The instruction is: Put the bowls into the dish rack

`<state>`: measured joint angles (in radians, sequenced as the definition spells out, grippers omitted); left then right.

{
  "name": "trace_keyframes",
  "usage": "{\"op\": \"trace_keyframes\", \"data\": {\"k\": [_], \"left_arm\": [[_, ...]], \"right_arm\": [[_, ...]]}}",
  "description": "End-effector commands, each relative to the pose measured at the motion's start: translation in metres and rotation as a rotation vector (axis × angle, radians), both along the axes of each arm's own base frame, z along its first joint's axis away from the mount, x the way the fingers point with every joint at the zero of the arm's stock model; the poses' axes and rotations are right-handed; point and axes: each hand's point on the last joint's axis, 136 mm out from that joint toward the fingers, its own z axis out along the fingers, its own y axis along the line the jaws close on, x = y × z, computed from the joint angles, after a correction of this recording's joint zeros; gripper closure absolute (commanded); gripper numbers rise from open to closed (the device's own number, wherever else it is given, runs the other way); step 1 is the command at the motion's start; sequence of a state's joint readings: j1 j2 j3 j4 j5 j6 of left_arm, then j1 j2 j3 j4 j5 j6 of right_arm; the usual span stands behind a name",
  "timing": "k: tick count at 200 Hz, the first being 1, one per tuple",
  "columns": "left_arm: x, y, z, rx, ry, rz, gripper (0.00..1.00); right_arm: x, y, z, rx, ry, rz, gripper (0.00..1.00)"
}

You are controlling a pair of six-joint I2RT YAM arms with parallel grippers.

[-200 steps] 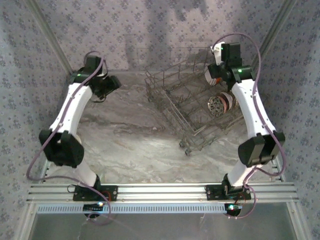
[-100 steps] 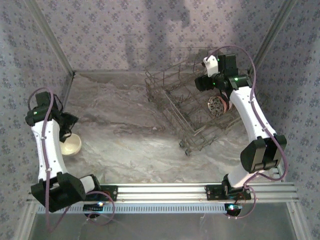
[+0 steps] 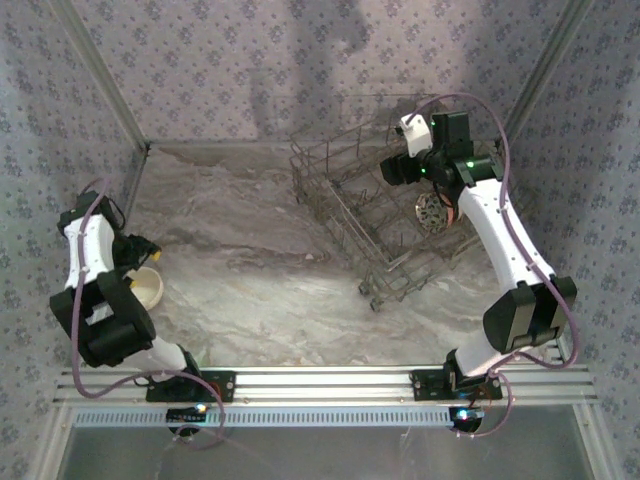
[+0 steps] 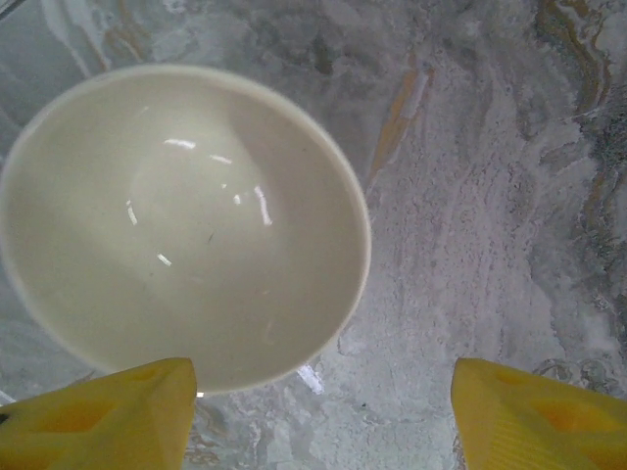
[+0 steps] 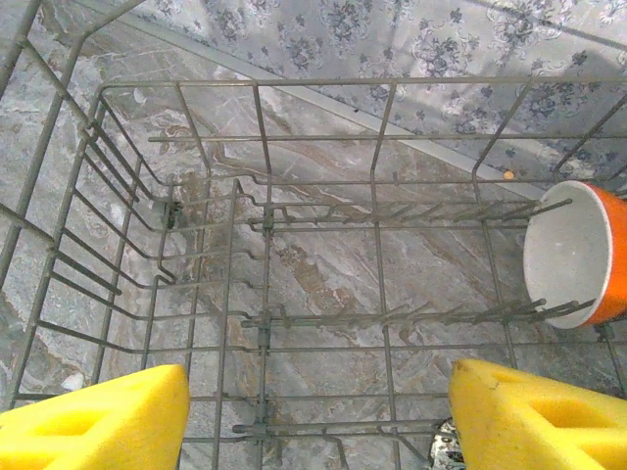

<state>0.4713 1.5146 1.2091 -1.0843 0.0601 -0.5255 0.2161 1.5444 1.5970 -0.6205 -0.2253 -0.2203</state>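
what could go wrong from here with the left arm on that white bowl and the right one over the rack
1. The white bowl sits toward one finger of the open left gripper, not centred, so closing may shove or tip it.
2. The open right gripper hangs over the dish rack wires; a sideways move may snag tines or knock the orange bowl.

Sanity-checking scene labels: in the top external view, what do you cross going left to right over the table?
white bowl → bare stretch of marble table → dish rack → patterned bowl standing on edge in the rack's right part.
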Motion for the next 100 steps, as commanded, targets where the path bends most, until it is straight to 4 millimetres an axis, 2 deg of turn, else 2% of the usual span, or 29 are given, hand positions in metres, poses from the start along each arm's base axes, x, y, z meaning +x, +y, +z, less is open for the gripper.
{"op": "trace_keyframes", "data": {"k": [1, 56, 87, 100], "left_arm": [[0.018, 0.002, -0.004, -0.019, -0.032, -0.063, 0.3], [0.023, 0.005, -0.04, -0.053, 0.062, -0.102, 0.34], [0.023, -0.001, -0.053, -0.062, 0.115, -0.15, 0.4], [0.019, -0.003, -0.058, -0.057, 0.145, -0.167, 0.47]], "right_arm": [[-0.005, 0.001, 0.007, 0.012, -0.008, -0.002, 0.28], [0.0, 0.008, -0.001, -0.008, 0.025, 0.004, 0.28], [0.004, 0.011, -0.002, -0.014, 0.034, 0.007, 0.28], [0.005, 0.013, -0.002, -0.018, 0.036, 0.01, 0.28]]}}
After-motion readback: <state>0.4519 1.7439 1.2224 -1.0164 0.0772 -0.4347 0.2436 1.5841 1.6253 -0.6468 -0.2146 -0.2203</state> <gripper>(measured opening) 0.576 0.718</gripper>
